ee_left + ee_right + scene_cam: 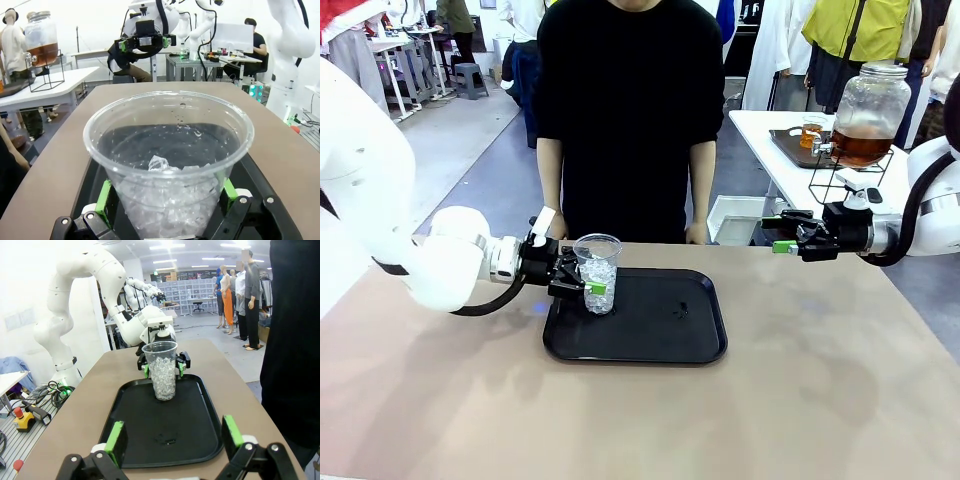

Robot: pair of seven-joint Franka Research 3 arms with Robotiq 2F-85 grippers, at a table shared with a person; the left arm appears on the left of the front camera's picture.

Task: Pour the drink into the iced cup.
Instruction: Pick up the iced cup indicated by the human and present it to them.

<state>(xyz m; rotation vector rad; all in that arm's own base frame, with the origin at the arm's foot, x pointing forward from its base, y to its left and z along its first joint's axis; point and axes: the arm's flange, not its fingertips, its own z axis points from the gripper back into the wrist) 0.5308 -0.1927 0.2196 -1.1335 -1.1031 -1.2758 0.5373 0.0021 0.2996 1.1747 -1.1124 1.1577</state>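
A black tray (660, 322) lies on the tabletop (820, 390) near the middle of its far edge, a little toward the left side. A clear plastic cup (598, 250) stands upright in the tray's far left corner, filled most of the way with ice (161, 166). The left gripper (590, 279) reaches in level from the left edge of the tabletop, low over the tray's left rim. Its two fingers are open around the lower part of the cup, and in the left wrist view the green pads (104, 196) lie on opposite sides of the cup. The right gripper (778, 232) hangs in the air at the far right corner of the tabletop, pointing left toward the tray and well apart from the cup. Its fingers are spread wide with nothing between them. The drink (861, 149) is amber-brown and fills the bottom part of a large round glass jar (873, 100) with a lid. The jar sits on a black wire stand (848, 178) on a white side table (765, 135) beyond the far right corner of the tabletop, behind the right arm. A person (630, 110) in a black top stands at the far edge, just behind the tray, with arms hanging down.
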